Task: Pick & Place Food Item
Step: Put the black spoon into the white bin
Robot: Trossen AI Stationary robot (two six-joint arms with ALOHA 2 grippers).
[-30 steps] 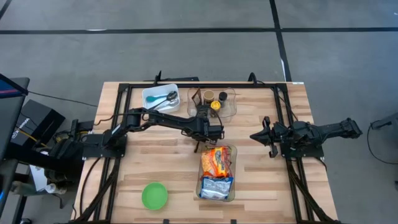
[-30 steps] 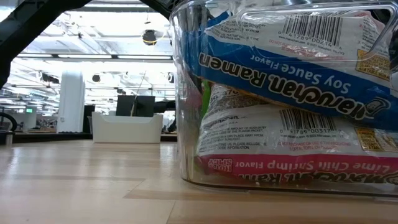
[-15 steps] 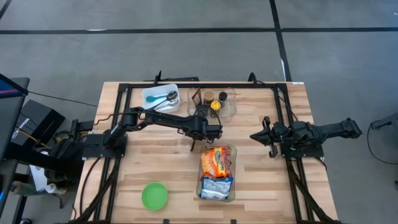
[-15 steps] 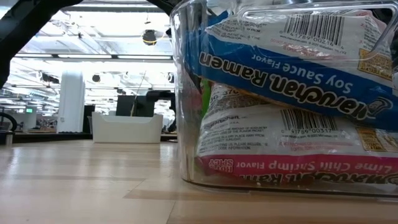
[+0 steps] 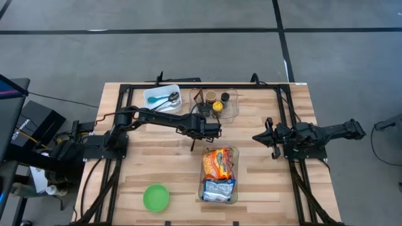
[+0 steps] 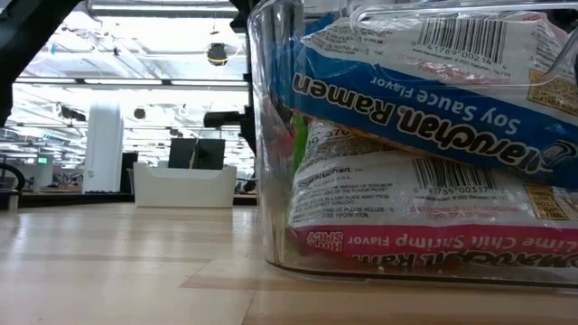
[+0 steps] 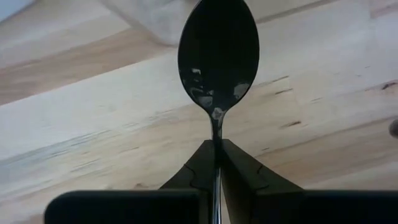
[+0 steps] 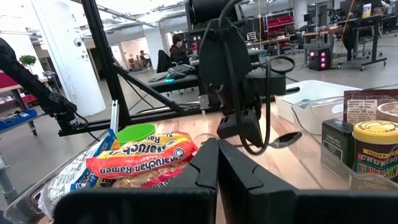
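Note:
My left gripper [image 5: 197, 137] hangs over the table's middle, just beyond the far end of a clear bin [image 5: 234, 188] of ramen packs [image 5: 218, 163], and is shut on a dark metal spoon [image 7: 217, 56]. The spoon also shows in the right wrist view, bowl [image 8: 285, 139] out past the fingers. The ramen packs [image 6: 424, 99] lie stacked in the bin. My right gripper [image 8: 217, 163] waits shut at the table's right side [image 5: 259, 136], pointing level toward the middle. My left gripper pinches the spoon's handle [image 7: 216, 134] between its two fingers, just behind the bowl. The fingers slant steeply down from above and cross the handle. The bowl sticks out to the side of the fingers, and the spoon is lifted clear of the table.
A white bin [image 5: 162, 98] with cutlery and a clear bin [image 5: 214, 103] of jars stand at the far edge. A green bowl [image 5: 156, 197] sits near the front left. A black frame [image 5: 125, 113] runs around the work area. Bare wood lies left of the ramen bin.
My left gripper has risen with the spoon and drawn slightly toward the table's far left, staying shut on the handle. The spoon has gone up with it, farther clear of the table.

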